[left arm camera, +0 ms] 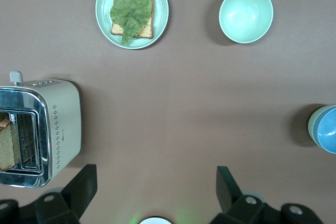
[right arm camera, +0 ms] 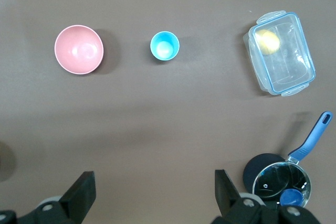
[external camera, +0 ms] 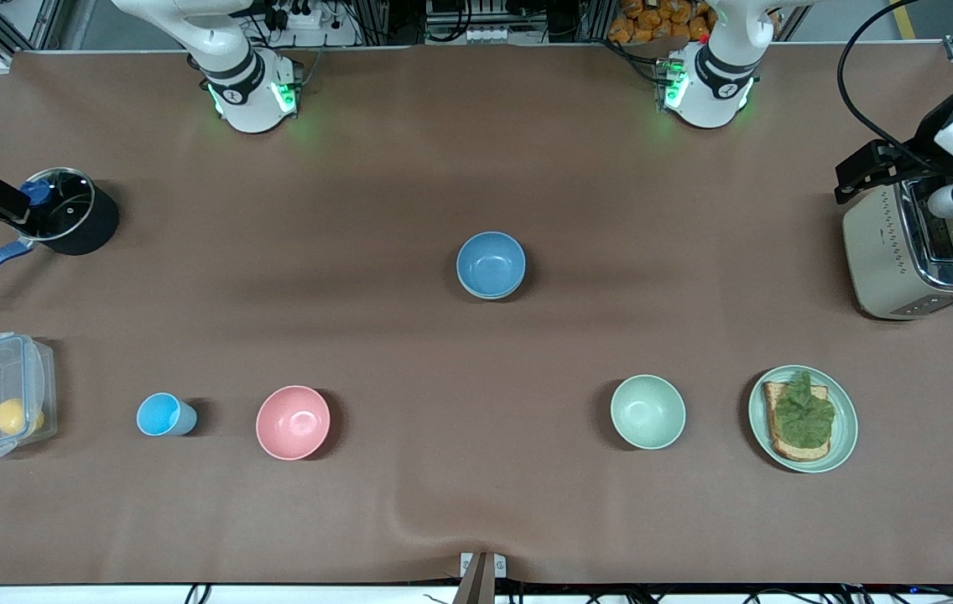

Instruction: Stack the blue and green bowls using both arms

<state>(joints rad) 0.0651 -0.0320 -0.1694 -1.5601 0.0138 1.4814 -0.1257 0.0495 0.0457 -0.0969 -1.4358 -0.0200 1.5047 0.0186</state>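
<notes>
The blue bowl point(external camera: 491, 263) rests in the middle of the table, nested in the green bowl point(left arm camera: 313, 127), whose dull sage wall shows only as a thin band around it. Both also appear at the edge of the left wrist view. My left gripper point(left arm camera: 156, 182) hangs open and empty, high over the table beside the toaster at the left arm's end. My right gripper point(right arm camera: 155, 184) hangs open and empty, high over the table beside the pot at the right arm's end. Neither gripper is near the bowls.
A paler mint bowl point(external camera: 648, 411), a plate point(external camera: 846, 419) with toast and lettuce, a pink bowl point(external camera: 293, 422), a light-blue cup point(external camera: 164, 414) and a clear lidded box point(external camera: 0, 394) lie nearer the front camera. The toaster point(external camera: 887, 252) and lidded pot point(external camera: 74, 214) stand at the table's ends.
</notes>
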